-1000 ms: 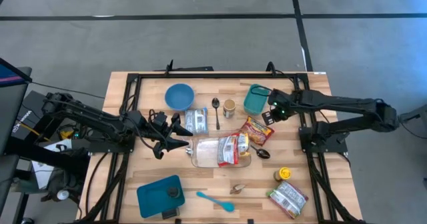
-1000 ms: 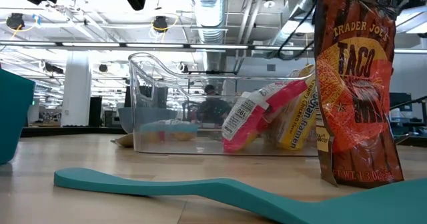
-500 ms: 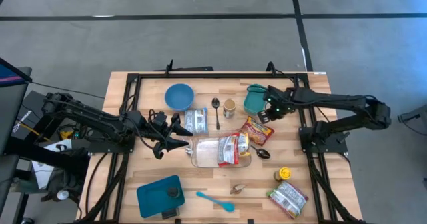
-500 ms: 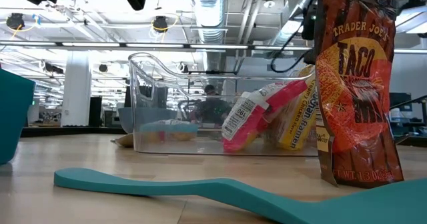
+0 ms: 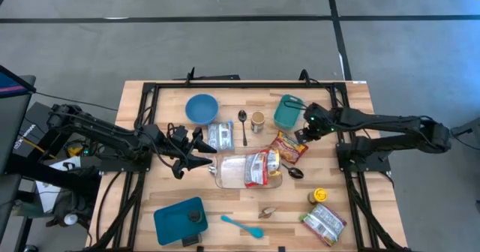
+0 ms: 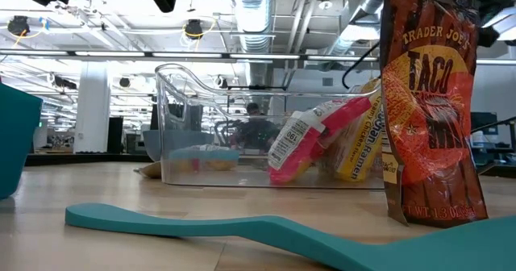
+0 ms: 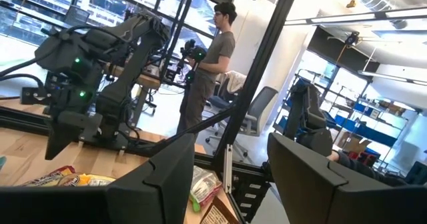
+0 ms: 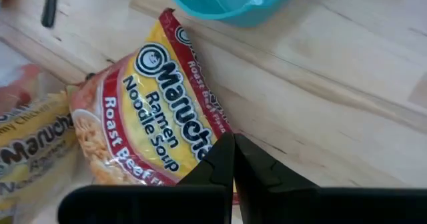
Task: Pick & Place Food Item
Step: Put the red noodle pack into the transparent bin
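Open workshop hall around a wooden bench

From above, the bench point(image 5: 225, 207) stands on a grey concrete floor point(image 5: 225, 42) crossed by dark lines, with a monitor edge point(image 5: 9, 83) at the frame's left. The low view shows a ceiling of ducts point(image 6: 258, 13) and strip lights point(image 6: 81, 55) across the top, and a white column point(image 6: 93, 114) at left. In the left wrist view a person point(image 7: 210, 64) stands at centre by an office chair point(image 7: 257, 114), with shelving point(image 7: 373, 111) at right.

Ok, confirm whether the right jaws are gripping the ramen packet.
No. The right gripper hovers shut and empty above the ramen packet.
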`<action>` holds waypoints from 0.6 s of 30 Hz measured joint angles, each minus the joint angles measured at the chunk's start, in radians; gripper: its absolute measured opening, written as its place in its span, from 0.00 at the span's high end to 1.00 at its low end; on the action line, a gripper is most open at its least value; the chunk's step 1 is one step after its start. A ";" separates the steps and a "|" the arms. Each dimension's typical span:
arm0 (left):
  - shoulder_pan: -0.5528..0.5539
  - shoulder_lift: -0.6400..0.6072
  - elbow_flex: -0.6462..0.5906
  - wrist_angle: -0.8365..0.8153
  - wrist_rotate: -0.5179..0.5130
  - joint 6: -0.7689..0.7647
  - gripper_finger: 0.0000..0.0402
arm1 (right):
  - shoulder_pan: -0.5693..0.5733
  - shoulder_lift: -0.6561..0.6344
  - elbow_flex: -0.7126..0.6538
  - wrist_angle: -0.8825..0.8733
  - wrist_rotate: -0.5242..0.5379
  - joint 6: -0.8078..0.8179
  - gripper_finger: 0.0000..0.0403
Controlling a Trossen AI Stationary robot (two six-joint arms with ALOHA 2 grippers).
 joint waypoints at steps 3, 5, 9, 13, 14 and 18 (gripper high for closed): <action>0.000 0.000 0.000 0.000 0.000 0.000 0.54 | 0.000 -0.046 -0.022 -0.002 0.000 0.019 1.00; 0.000 0.000 0.000 0.000 0.000 0.000 0.54 | -0.003 -0.067 -0.034 -0.016 0.000 0.020 1.00; 0.000 0.000 0.000 0.000 0.000 0.000 0.54 | -0.006 -0.087 -0.064 -0.052 0.001 0.069 0.99; 0.000 0.000 0.000 0.000 0.000 0.000 0.54 | -0.006 -0.087 -0.087 -0.049 0.002 0.081 0.96; 0.000 0.000 0.000 0.000 0.000 0.000 0.54 | -0.005 -0.087 -0.091 -0.049 0.002 0.087 0.95; 0.000 0.000 0.000 0.000 0.000 0.000 0.54 | -0.005 -0.087 -0.096 -0.044 0.001 0.091 0.90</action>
